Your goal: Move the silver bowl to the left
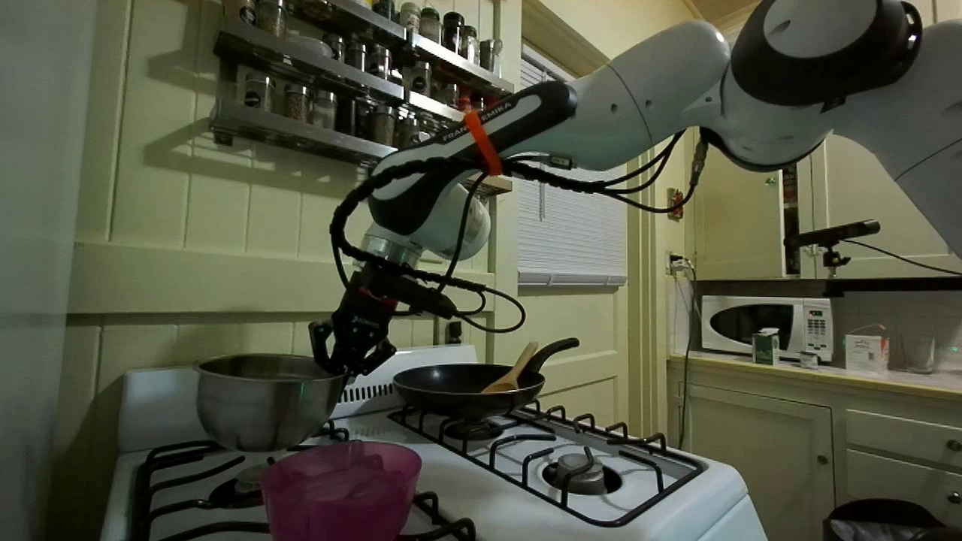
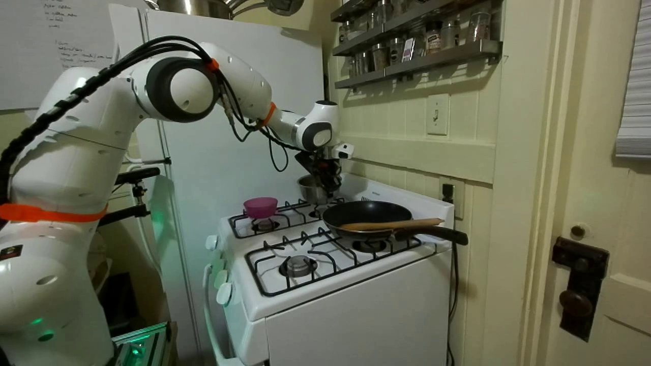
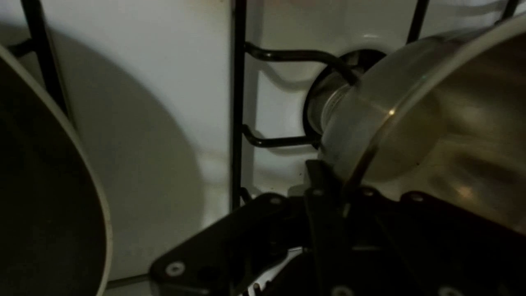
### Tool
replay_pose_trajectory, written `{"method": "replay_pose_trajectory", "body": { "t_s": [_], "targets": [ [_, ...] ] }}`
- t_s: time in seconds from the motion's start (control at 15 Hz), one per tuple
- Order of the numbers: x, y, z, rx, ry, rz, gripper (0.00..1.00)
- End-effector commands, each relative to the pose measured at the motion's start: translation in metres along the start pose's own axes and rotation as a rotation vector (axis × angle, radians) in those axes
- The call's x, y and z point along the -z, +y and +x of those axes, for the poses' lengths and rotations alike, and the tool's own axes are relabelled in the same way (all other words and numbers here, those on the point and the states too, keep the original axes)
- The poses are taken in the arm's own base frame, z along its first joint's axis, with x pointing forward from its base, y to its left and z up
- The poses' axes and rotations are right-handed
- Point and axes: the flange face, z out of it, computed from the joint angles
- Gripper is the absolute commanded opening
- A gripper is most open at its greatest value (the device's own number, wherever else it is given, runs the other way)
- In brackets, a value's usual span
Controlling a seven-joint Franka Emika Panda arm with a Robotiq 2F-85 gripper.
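The silver bowl [image 1: 263, 409] is deep, shiny and steep-sided. It is over the back burner beside the pink bowl; it also shows in an exterior view [image 2: 311, 190] and at the right of the wrist view [image 3: 361, 111]. My gripper [image 1: 344, 368] is at the bowl's rim, on the side toward the frying pan. In the wrist view the gripper [image 3: 341, 185] is shut on the rim, one finger outside the wall and one inside. The bowl looks roughly upright. I cannot tell whether it rests on the grate or hangs slightly above it.
The pink bowl [image 1: 342, 488] sits on the front burner, close to the silver bowl. A dark frying pan [image 2: 366, 213] with a wooden spoon [image 2: 381, 224] stands on the neighbouring back burner. The stove's back panel [image 1: 443, 359] and spice shelves [image 1: 316, 68] are behind.
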Motion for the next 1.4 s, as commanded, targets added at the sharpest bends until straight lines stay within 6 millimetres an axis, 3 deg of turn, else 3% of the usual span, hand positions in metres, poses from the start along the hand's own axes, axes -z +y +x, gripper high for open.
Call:
{"method": "replay_pose_trajectory", "body": {
  "t_s": [0.0,0.07,0.2,0.4,0.53,0.73,0.93,1.13,1.33],
  "targets": [
    [-0.005,-0.012,0.011,0.024,-0.044,0.015,0.01],
    [-0.005,-0.014,0.011,0.032,-0.063,0.007,0.3],
    [-0.003,-0.015,0.009,0.046,-0.098,-0.033,0.36],
    [0.015,-0.015,0.004,0.072,-0.114,-0.123,0.58],
    [0.036,-0.018,0.003,0.101,-0.09,-0.172,0.74],
    [0.084,-0.03,-0.002,0.151,0.017,-0.207,0.98],
    [0.136,-0.053,-0.021,0.181,0.065,-0.182,1.0],
    [0.189,-0.084,-0.063,0.157,0.027,-0.216,1.0],
    [0.233,-0.099,-0.109,0.073,0.059,-0.377,1.0]
  ]
}}
